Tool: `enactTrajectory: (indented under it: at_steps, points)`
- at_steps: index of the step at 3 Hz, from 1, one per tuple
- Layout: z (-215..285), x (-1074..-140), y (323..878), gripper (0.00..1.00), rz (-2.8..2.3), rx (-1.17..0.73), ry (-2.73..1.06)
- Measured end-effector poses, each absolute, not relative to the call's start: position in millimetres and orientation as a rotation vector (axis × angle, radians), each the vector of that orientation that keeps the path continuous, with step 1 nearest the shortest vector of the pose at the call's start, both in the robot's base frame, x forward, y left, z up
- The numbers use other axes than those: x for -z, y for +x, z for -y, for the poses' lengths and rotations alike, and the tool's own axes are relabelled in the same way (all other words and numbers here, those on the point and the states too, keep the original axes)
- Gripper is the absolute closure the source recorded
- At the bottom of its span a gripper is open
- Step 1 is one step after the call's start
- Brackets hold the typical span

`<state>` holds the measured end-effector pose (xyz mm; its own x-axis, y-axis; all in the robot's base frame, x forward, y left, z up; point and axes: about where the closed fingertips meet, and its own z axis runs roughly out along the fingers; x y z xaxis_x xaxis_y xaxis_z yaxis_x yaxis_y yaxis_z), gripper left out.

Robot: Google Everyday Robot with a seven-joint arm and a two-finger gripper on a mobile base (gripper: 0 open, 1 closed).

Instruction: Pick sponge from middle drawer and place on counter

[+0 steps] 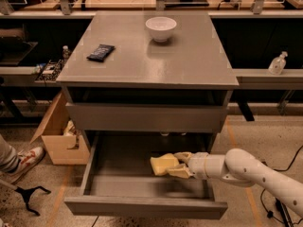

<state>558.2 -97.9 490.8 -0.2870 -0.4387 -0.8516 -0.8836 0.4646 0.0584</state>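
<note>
The middle drawer (142,206) of the grey cabinet is pulled open at the bottom of the camera view. The pale yellow sponge (162,164) is inside it, right of centre. My gripper (178,164) reaches in from the right on a white arm, and its fingers (182,157) close on the sponge's right end above and below. The sponge looks slightly raised off the drawer floor. The counter (189,60) is the flat grey top above.
A white bowl (161,28) and a flat black packet (100,52) lie on the counter. A closed grey drawer front (144,118) sits above the open drawer. A cardboard box (59,131) and a person's shoe (26,159) are on the floor at left.
</note>
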Motion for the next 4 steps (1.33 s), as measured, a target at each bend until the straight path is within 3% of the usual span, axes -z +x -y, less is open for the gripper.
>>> enactTrajectory:
  at_steps: [2,4]
  points:
    - [96,-536,548,1.0,-1.773,-0.781,-1.143]
    - [74,-604,544,1.0,-1.65,-0.649,-1.314]
